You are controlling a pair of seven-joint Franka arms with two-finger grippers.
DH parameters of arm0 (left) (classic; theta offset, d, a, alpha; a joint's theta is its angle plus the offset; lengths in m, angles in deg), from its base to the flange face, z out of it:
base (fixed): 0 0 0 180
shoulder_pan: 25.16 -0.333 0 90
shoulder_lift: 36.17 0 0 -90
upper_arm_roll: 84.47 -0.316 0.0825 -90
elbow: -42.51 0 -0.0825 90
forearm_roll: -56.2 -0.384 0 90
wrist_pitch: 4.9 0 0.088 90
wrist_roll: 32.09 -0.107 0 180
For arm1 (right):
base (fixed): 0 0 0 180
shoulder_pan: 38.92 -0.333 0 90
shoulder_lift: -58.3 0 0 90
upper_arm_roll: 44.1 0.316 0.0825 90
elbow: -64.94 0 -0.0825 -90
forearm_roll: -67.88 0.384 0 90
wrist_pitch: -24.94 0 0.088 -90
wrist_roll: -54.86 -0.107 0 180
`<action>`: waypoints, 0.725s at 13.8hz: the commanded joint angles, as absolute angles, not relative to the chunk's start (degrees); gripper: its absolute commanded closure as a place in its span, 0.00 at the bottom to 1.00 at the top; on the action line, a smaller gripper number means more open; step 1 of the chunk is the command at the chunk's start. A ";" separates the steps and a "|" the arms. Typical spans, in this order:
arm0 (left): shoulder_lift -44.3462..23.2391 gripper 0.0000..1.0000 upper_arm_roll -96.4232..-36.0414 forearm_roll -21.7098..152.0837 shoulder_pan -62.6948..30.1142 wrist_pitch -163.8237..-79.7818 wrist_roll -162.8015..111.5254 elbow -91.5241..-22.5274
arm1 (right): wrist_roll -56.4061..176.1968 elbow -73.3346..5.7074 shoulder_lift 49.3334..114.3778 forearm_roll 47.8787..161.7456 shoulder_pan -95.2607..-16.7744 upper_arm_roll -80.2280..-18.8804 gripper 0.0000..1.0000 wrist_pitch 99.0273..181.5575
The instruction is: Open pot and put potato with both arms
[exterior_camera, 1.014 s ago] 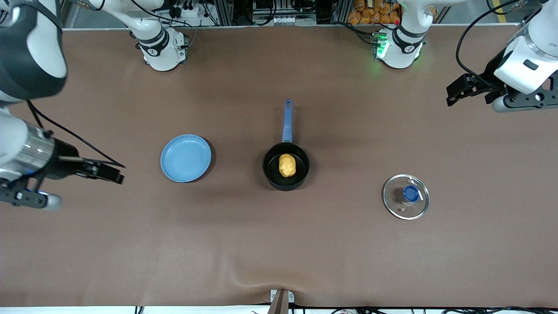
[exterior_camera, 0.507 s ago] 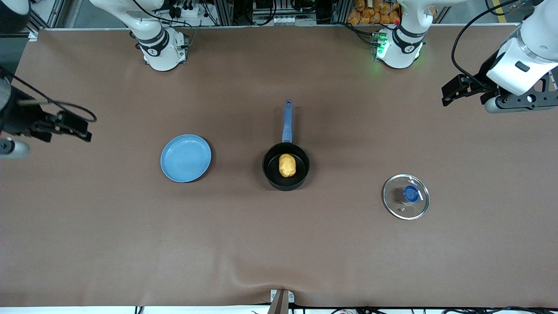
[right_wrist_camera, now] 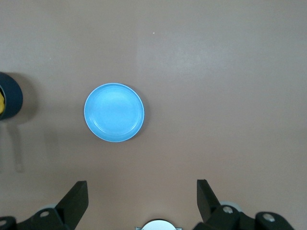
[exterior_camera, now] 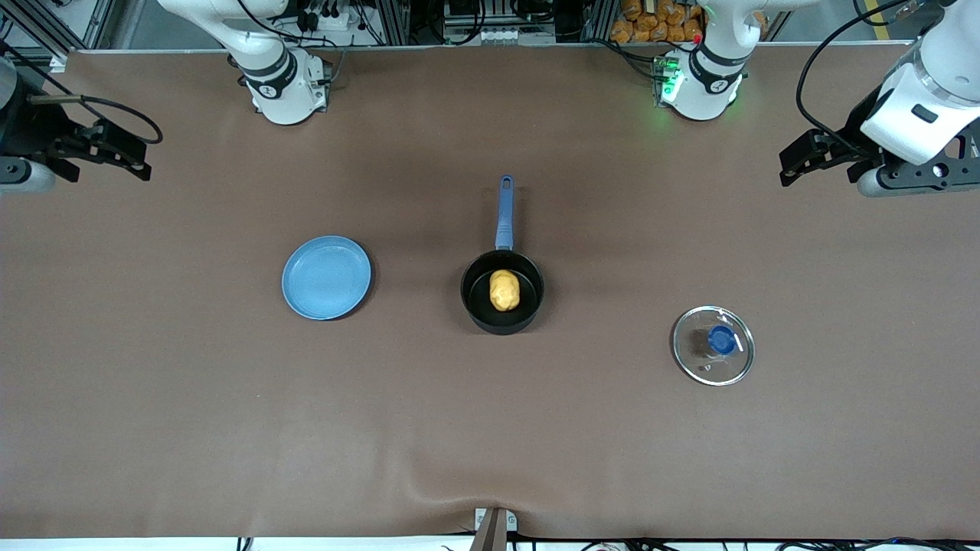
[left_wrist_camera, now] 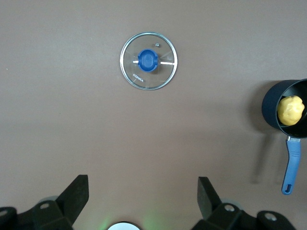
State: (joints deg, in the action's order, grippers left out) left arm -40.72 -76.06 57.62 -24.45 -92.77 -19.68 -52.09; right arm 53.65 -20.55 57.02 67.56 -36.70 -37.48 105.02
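Observation:
The black pot (exterior_camera: pixel 478 295) with its blue handle (exterior_camera: pixel 504 214) stands uncovered at the table's middle, and the yellow potato (exterior_camera: pixel 504 290) lies inside it. The left wrist view shows the pot (left_wrist_camera: pixel 269 108) and potato (left_wrist_camera: pixel 290 109) at its edge. My left gripper (exterior_camera: pixel 792 164) hangs open over bare table at the left arm's end, holding nothing (left_wrist_camera: pixel 143 196). My right gripper (exterior_camera: pixel 138 161) hangs open and empty over bare table at the right arm's end (right_wrist_camera: pixel 142 199). Both are well away from the pot.
A glass lid (exterior_camera: pixel 713 345) with a blue knob lies flat on the table toward the left arm's end, nearer the front camera than the pot. A light-blue plate (exterior_camera: pixel 327 277), bare, sits toward the right arm's end. The brown mat (exterior_camera: pixel 490 428) covers the table.
My right arm has pulled back from beside the plate toward its own end and the bases' side of the table. The left gripper has barely shifted. Pot, potato, lid and plate have not moved.

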 commanded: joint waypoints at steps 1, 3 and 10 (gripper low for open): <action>-41.98 0.00 -75.94 58.22 -24.90 -92.71 -19.87 -52.76 | 61.43 -22.86 55.93 66.83 -37.08 -38.66 0.00 107.63; -41.98 0.00 -75.94 58.22 -24.99 -92.45 -19.78 -52.76 | 61.46 -22.59 55.93 65.77 -37.16 -38.66 0.00 107.55; -41.36 0.00 -76.03 57.78 -24.81 -92.27 -21.19 -51.18 | 61.28 -22.15 56.19 65.77 -36.72 -38.66 0.00 107.73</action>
